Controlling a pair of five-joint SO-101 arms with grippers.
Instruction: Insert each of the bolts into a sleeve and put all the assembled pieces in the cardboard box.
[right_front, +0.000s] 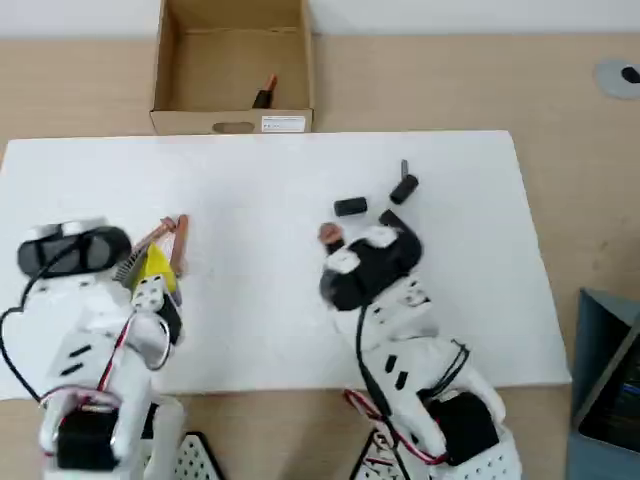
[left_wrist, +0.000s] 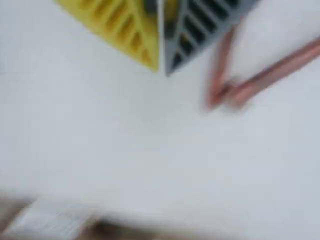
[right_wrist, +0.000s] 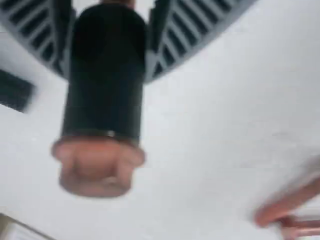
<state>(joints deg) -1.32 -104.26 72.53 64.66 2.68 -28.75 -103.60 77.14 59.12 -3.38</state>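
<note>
We find the right gripper (right_wrist: 106, 70) clamped on a black sleeve (right_wrist: 102, 100) with a bolt head (right_wrist: 97, 167) at its end, mid-frame in the high view over the mat (right_front: 250, 300); a spare sleeve (right_front: 350, 207) and a second sleeve (right_front: 403, 187) lie just above. The left gripper (left_wrist: 161, 67), lower left, is closed on nothing, with loose bolts (right_front: 172, 240) just beside its tip. One assembled piece (right_front: 265, 92) lies in the box (right_front: 160, 80), top of frame.

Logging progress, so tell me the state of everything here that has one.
Cardboard box: open, one assembled piece inside.
Right gripper: shut on sleeved bolt.
Left gripper: shut, empty.
Two bolts: bare, lying on mat.
Loose sleeves: lying on mat, ungripped.
</note>
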